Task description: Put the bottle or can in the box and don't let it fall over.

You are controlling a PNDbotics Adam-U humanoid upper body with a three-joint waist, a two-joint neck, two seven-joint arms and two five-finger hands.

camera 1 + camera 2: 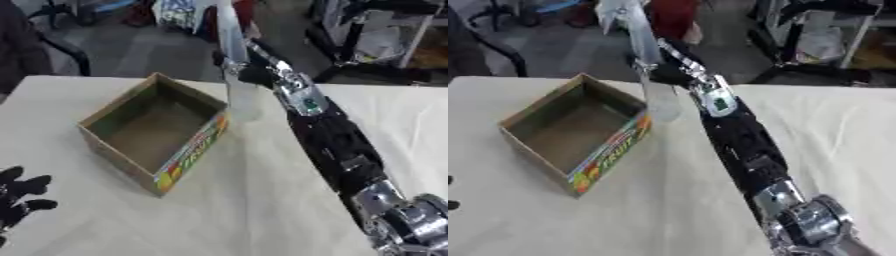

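Observation:
A tall clear bottle (238,75) leans slightly, its top toward the far side. Its base is just outside the far right corner of the open cardboard box (114,145). My right hand (254,70) comes in along the black arm from the lower right and is curled round the bottle's middle. I cannot tell whether the base touches the table. The box has a colourful printed side (610,150) and nothing inside. My left hand (19,200) hovers open at the lower left edge, fingers spread, well away from the box.
A pale cloth-covered table (262,210) carries the box. Beyond its far edge are a dark chair (44,50), metal frames (367,40) and clutter on the floor. My right forearm (741,145) crosses the table right of the box.

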